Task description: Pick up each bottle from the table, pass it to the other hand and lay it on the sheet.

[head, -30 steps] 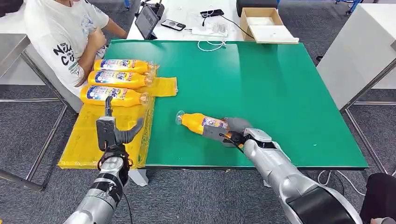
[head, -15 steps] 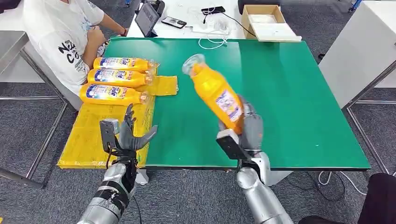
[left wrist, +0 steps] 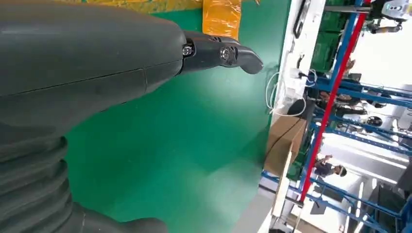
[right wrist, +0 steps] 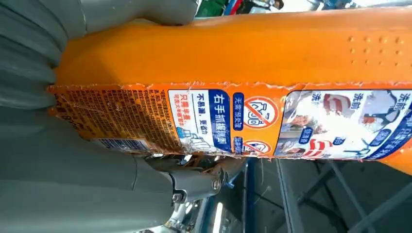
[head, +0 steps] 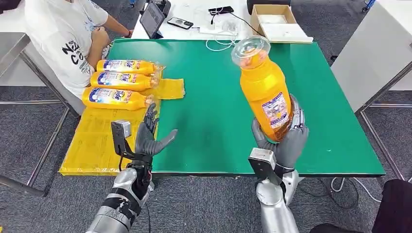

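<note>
Gripping orange bottle (head: 265, 92) upright, right hand (head: 284, 141) above table (head: 340, 160) front edge; left hand (head: 148, 138) spread, empty.

Open green tabletop (head: 233, 121) is left between the left hand (head: 148, 138) and the right hand (head: 284, 141). The near half of the yellow sheet (head: 97, 145) is unoccupied (its far end is taken by three bottles (head: 119, 80), with a seated person (head: 63, 34) beside them).

Left hand (left wrist: 97, 73) above green table (left wrist: 184, 160), fingers (left wrist: 223, 53) spread, holding nothing
</note>
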Tool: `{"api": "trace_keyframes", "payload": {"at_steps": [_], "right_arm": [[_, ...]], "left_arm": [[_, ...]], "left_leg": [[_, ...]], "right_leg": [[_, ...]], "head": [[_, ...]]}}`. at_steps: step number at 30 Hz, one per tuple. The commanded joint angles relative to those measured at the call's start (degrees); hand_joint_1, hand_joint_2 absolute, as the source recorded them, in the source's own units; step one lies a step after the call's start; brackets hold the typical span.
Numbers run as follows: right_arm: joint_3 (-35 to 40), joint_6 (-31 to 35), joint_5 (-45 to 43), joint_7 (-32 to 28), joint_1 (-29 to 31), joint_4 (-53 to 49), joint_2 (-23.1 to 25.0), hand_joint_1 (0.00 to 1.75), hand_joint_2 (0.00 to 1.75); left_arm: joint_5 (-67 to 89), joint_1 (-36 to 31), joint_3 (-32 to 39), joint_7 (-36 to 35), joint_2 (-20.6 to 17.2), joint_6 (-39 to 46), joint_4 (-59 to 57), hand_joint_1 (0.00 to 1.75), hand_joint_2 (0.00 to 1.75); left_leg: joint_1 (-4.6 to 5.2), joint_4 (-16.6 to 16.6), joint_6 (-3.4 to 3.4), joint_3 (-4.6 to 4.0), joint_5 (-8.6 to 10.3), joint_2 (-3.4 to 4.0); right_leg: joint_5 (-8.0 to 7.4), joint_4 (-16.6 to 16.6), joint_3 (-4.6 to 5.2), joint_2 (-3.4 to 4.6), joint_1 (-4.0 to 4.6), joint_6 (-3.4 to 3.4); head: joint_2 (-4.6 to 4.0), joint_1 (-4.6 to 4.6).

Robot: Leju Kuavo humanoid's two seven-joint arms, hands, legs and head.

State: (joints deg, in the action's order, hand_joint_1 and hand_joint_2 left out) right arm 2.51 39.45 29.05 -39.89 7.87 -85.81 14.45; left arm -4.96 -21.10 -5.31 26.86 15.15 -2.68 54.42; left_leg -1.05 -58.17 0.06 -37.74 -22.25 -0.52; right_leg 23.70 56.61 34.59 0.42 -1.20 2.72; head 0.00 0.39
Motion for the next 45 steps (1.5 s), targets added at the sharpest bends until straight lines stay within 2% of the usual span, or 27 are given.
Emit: {"api": "trace_keyframes", "payload": {"at_steps": [1, 3, 7, 10, 17, 19, 27, 31, 32, 34, 41, 45], "right_arm": [[1.09, 0.12, -2.18, 0.17, 1.27, 5.08, -2.4, 1.75, 1.75], [4.07, -1.61, -2.48, 0.15, 1.52, 8.86, -3.78, 1.75, 1.75], [10.0, -5.23, -2.27, -0.11, 0.61, 14.53, -3.59, 1.75, 1.75], [12.54, -5.79, -2.49, -0.11, 0.33, 18.46, -2.13, 1.75, 1.75], [12.63, -6.96, -3.76, 0.24, 0.71, 19.04, -2.43, 1.75, 1.75], [13.03, -9.05, -4.42, 1.13, 1.14, 22.73, -1.0, 1.75, 1.75], [15.25, -9.64, -5.21, 0.33, 3.3, 31.27, 1.29, 1.75, 1.75], [16.79, -8.47, -2.76, 1.58, 4.89, 34.47, 1.26, 1.75, 1.75], [19.27, -7.13, 1.89, 3.91, 6.4, 37.66, 0.89, 1.75, 1.75], [20.99, -7.83, 3.58, 5.23, 7.7, 41.11, 1.88, 1.75, 1.75], [22.98, -10.82, 3.76, 8.68, 11.57, 50.87, 4.36, 1.75, 1.75], [22.97, -10.91, 3.75, 8.81, 11.88, 51.06, 4.37, 1.75, 1.75]], "left_arm": [[-8.93, 1.78, -5.31, -3.72, -1.78, -12.72, 5.18, 0.0, 1.75], [-14.42, 2.51, -6.54, -5.11, -3.01, -18.41, 6.56, 0.0, 1.75], [-19.76, 3.79, -8.22, -5.28, -4.72, -25.22, 8.19, 0.0, 1.75], [-19.6, 4.13, -8.46, -4.85, -4.74, -25.07, 8.88, 0.0, 1.75], [-19.59, 3.97, -8.53, -4.84, -4.7, -24.9, 8.77, 0.0, 1.75], [-19.8, 4.24, -8.48, -4.99, -4.61, -24.74, 9.04, 0.0, 1.75], [-20.1, 4.12, -9.61, -6.28, -4.59, -25.05, 8.92, 0.0, 1.75], [-19.95, 3.78, -10.71, -6.97, -4.62, -25.34, 7.96, 0.0, 1.75], [-19.72, 3.34, -11.25, -7.1, -4.69, -25.54, 7.32, 0.0, 1.75], [-19.58, 2.76, -11.62, -6.76, -4.48, -25.63, 6.53, 0.0, 1.75], [-19.37, 2.57, -12.69, -6.94, -4.52, -26.24, 6.08, 0.0, 1.75], [-19.35, 2.55, -12.71, -6.94, -4.49, -26.22, 6.03, 0.0, 1.75]], "left_leg": [[-0.01, 0.02, 0.05, 0.26, -0.12, 0.06], [-0.01, 0.05, 0.06, 0.3, -0.13, 0.13], [-0.02, 0.13, 0.04, 0.5, -0.19, 0.3], [-0.04, 0.11, 0.0, 0.29, -0.12, 0.24], [-0.08, 0.06, 0.04, 0.23, -0.12, 0.14], [-0.07, 0.06, 0.05, 0.28, -0.13, 0.12], [-0.06, 0.06, 0.01, 0.09, -0.07, 0.1], [-0.06, 0.07, 0.03, 0.21, -0.11, 0.14], [-0.07, 0.06, 0.02, 0.14, -0.09, 0.11], [-0.07, 0.06, 0.03, 0.17, -0.09, 0.16], [-0.08, 0.06, 0.02, 0.29, -0.13, 0.12], [-0.07, 0.04, 0.02, 0.14, -0.09, 0.01]], "right_leg": [[0.09, -0.06, -0.27, -0.02, 0.04, -0.12], [0.07, -0.11, -0.32, 0.06, 0.05, -0.12], [0.07, -0.16, -0.48, 0.2, 0.08, -0.2], [0.03, -0.12, -0.27, 0.18, 0.08, -0.15], [0.07, -0.08, -0.24, 0.09, 0.1, -0.13], [0.09, -0.09, -0.3, 0.06, 0.1, -0.15], [0.04, -0.05, -0.11, 0.07, 0.07, -0.12], [0.08, -0.06, -0.22, 0.08, 0.08, -0.14], [0.05, -0.07, -0.16, 0.07, 0.08, -0.12], [0.04, -0.07, -0.17, 0.11, 0.08, -0.12], [0.11, -0.05, -0.26, 0.03, 0.11, -0.2], [0.11, -0.03, -0.16, -0.06, 0.08, -0.13]], "head": [[0.0, 0.0], [0.0, 0.0], [0.0, 0.0], [0.0, 0.0], [0.0, 0.0], [0.0, 0.0], [0.0, 0.0], [0.0, 0.0], [0.0, 0.0], [0.0, 0.0], [0.0, 0.0], [0.0, 0.0]]}}
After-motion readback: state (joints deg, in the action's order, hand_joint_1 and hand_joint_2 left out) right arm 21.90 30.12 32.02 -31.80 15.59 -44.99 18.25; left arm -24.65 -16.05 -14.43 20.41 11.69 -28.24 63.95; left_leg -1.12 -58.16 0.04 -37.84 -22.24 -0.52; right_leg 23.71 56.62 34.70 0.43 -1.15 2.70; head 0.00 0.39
